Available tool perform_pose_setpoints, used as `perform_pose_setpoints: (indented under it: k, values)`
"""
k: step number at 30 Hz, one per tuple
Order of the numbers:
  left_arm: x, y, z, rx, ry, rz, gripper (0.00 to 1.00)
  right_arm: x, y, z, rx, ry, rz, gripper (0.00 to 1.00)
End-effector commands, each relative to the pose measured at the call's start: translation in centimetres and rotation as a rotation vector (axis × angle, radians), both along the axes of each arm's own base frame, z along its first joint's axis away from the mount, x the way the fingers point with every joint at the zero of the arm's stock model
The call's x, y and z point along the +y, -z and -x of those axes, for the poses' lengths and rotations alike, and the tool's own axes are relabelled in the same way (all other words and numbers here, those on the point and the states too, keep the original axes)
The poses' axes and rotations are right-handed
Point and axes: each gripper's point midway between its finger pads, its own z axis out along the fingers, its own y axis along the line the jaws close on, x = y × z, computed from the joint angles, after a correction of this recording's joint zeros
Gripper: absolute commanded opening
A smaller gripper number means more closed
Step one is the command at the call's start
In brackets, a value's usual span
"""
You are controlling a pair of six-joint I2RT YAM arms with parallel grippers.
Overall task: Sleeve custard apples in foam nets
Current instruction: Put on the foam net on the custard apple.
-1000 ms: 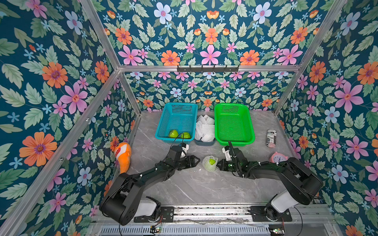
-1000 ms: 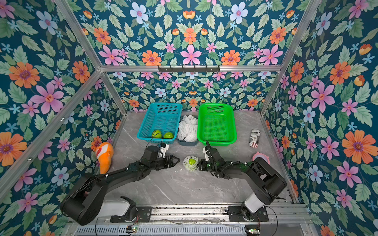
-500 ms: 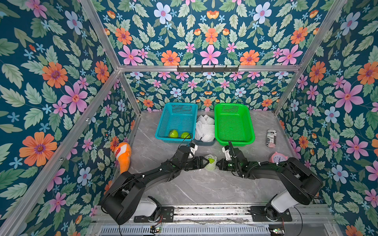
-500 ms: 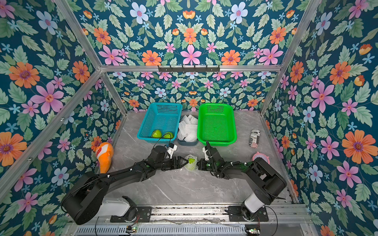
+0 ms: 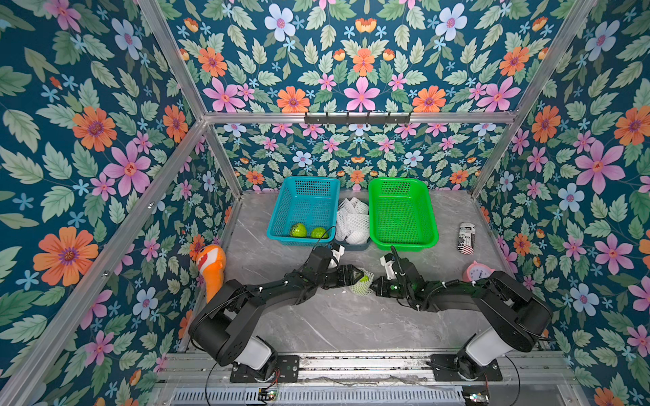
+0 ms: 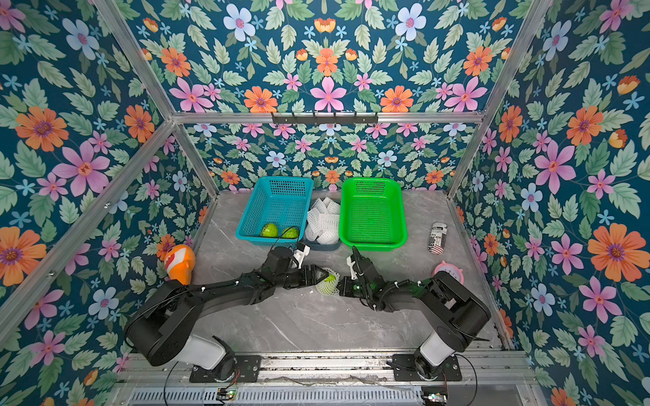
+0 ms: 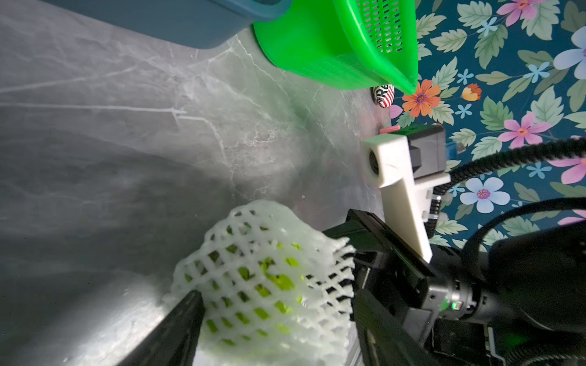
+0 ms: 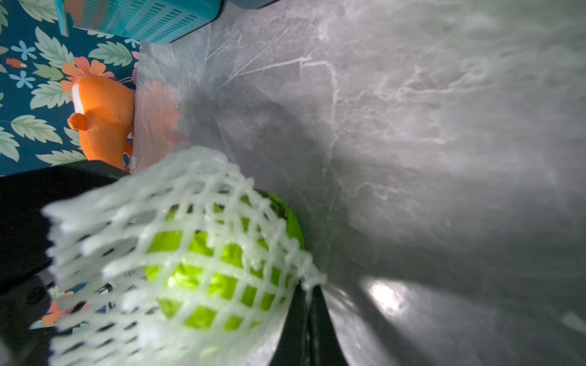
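On the marble table's middle lies a custard apple (image 8: 209, 269), bright green, inside a white foam net (image 5: 362, 285). My left gripper (image 5: 356, 277) is open, its jaws standing either side of the netted fruit, and one finger (image 7: 180, 323) touches the mesh. From the opposite side my right gripper (image 8: 309, 304) is shut on the net's edge. Two bare custard apples (image 5: 298, 230) (image 5: 318, 232) rest in the blue basket (image 5: 278, 218). Spare foam nets (image 5: 352, 221) are piled between the baskets.
A green basket (image 5: 404, 243) stands at the back right of the net pile. An orange fish toy (image 5: 211, 267) leans at the left wall. A printed can (image 5: 467, 238) and a pink clock (image 5: 476, 272) lie at the right.
My left gripper has moved right across the table to the netted fruit and now straddles it. The right gripper has stayed shut on the net in the same place.
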Motion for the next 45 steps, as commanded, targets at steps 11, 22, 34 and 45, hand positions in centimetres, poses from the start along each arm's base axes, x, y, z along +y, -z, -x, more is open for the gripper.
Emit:
perform_pose_setpoints:
  k: [11,22,34,45]
  values:
    - [-0.2,0.6,-0.8,-0.049,0.07,-0.078,0.67,-0.2,-1.2,0.5,-0.026,0.006,-0.018,0.29]
    - [0.4,2.6,0.1,-0.025,0.126,-0.168,0.61,0.4,-0.3,0.4,0.002,-0.011,-0.018,0.29]
    - [0.8,3.0,-0.3,-0.048,0.15,-0.273,0.6,-0.5,0.4,1.3,0.031,-0.014,0.017,0.35]
    - [0.5,2.3,-0.5,-0.062,0.147,-0.268,0.6,-1.4,-2.1,1.2,-0.007,0.006,-0.042,0.33]
